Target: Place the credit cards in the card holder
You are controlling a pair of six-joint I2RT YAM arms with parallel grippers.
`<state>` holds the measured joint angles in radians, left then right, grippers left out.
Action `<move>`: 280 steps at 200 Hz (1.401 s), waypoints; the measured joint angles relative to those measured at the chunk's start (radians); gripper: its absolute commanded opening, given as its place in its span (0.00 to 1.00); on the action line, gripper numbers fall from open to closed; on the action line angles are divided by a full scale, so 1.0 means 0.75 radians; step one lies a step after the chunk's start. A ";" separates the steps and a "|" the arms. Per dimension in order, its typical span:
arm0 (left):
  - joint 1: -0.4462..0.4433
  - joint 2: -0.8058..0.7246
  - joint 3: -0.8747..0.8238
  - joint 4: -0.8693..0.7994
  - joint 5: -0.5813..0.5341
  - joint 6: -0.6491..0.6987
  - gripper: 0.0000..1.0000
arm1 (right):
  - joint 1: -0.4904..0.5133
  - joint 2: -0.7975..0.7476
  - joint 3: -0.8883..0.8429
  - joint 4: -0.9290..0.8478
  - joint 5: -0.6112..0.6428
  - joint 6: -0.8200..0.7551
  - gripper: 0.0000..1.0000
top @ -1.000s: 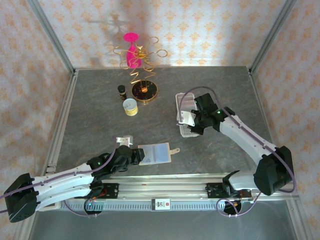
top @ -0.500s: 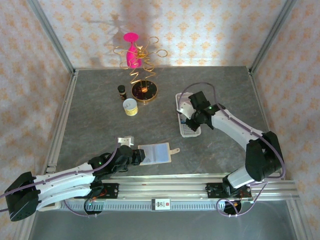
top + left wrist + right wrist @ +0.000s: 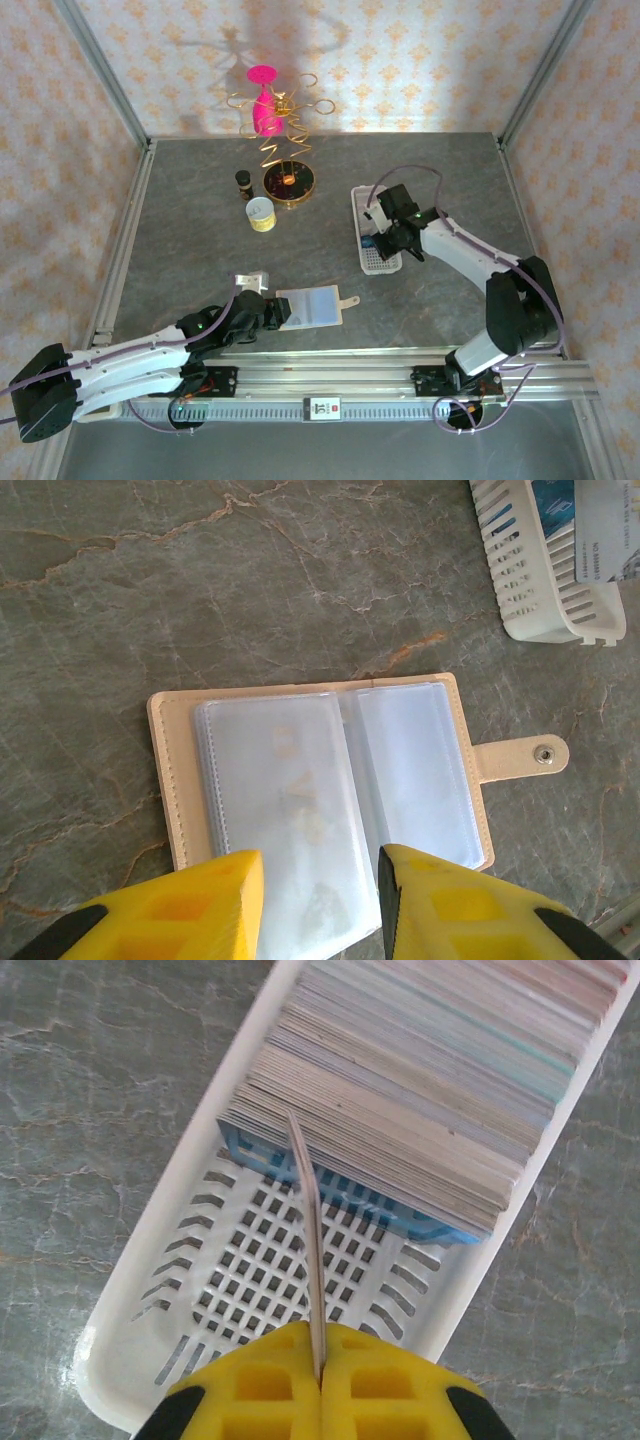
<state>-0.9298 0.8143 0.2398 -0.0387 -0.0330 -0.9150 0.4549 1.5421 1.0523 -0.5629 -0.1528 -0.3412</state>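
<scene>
Over the tray (image 3: 160,1290) the right gripper (image 3: 320,1355) pinches a card (image 3: 305,1230) upright, stack (image 3: 430,1080) just behind. Left of the tray, the left gripper (image 3: 320,880) is part open above the wallet (image 3: 320,770).

Pale floral-patterned walls (image 3: 420,60), grey veined tabletop (image 3: 190,230), perhaps stone, metal corner posts (image 3: 103,70).

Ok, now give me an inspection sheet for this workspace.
Surface: grey marbled table.
Job's things: tray holds a stack of cards; one card stands edge-on over its perforated base; open wallet.
Clutter: pink glass, wire stand, bottle, cup.
Grippers: right gripper shut on the card; left gripper part open at the wallet's left edge.
Cables: purple cable along each arm.
Surroundings: patterned walls, metal frame.
</scene>
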 measured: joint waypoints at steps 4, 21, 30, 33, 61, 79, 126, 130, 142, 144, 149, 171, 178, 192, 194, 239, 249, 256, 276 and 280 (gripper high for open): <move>0.000 0.000 0.000 -0.001 0.000 0.001 0.37 | 0.000 0.006 0.000 -0.003 0.000 0.015 0.00; 0.000 0.000 0.000 -0.001 0.000 0.000 0.37 | -0.001 0.022 0.001 -0.012 -0.002 0.066 0.00; 0.000 0.000 0.000 -0.001 0.000 0.000 0.37 | -0.001 0.025 0.002 -0.011 -0.005 0.092 0.00; 0.000 0.000 0.000 -0.001 0.000 0.000 0.37 | -0.001 0.026 0.002 -0.011 -0.006 0.101 0.00; 0.000 0.000 0.000 -0.001 0.000 0.000 0.37 | -0.001 0.027 0.002 -0.012 -0.016 0.164 0.00; 0.000 0.000 0.000 -0.001 0.000 0.000 0.37 | -0.002 0.017 -0.006 -0.006 -0.032 0.193 0.00; 0.000 0.015 0.000 0.001 0.001 -0.001 0.36 | -0.010 -0.070 -0.087 0.000 -0.048 0.256 0.00; 0.000 0.017 0.000 0.001 0.000 -0.002 0.36 | -0.012 -0.077 -0.092 -0.002 -0.050 0.259 0.00; 0.000 0.017 0.000 0.001 0.001 -0.003 0.36 | -0.012 -0.098 -0.104 0.003 -0.055 0.274 0.00; 0.000 0.017 0.000 0.001 0.001 -0.003 0.36 | -0.012 -0.101 -0.105 0.003 -0.055 0.277 0.00; 0.000 0.017 0.000 0.001 0.001 -0.003 0.36 | -0.012 -0.109 -0.109 0.004 -0.055 0.282 0.00; 0.000 0.017 0.000 0.001 0.001 -0.004 0.36 | -0.012 -0.122 -0.115 0.004 -0.054 0.305 0.00; 0.000 0.017 0.000 0.001 0.001 -0.004 0.35 | -0.012 -0.121 -0.115 0.004 -0.052 0.313 0.00; 0.000 0.017 0.000 0.001 0.001 -0.004 0.36 | -0.012 -0.119 -0.115 0.004 -0.038 0.335 0.00; 0.000 0.017 0.000 0.001 0.001 -0.004 0.35 | -0.012 -0.116 -0.115 0.003 -0.035 0.338 0.00; 0.000 0.017 0.000 0.001 0.001 -0.004 0.35 | -0.013 -0.043 -0.115 0.001 0.007 0.377 0.06; 0.000 0.017 0.000 0.001 0.001 -0.004 0.35 | -0.015 -0.033 -0.115 0.004 0.017 0.382 0.11; 0.000 0.017 0.000 0.001 0.001 -0.004 0.35 | -0.015 -0.027 -0.115 0.005 0.024 0.387 0.14; 0.000 0.017 0.000 0.001 0.001 -0.005 0.35 | -0.015 -0.009 -0.115 0.002 0.036 0.403 0.23; 0.000 0.017 0.000 0.001 0.001 -0.004 0.35 | -0.015 -0.004 -0.115 0.003 0.041 0.409 0.24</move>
<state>-0.9298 0.8272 0.2398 -0.0380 -0.0326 -0.9180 0.4438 1.5391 0.9661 -0.5606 -0.1223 -0.0345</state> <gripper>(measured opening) 0.353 0.216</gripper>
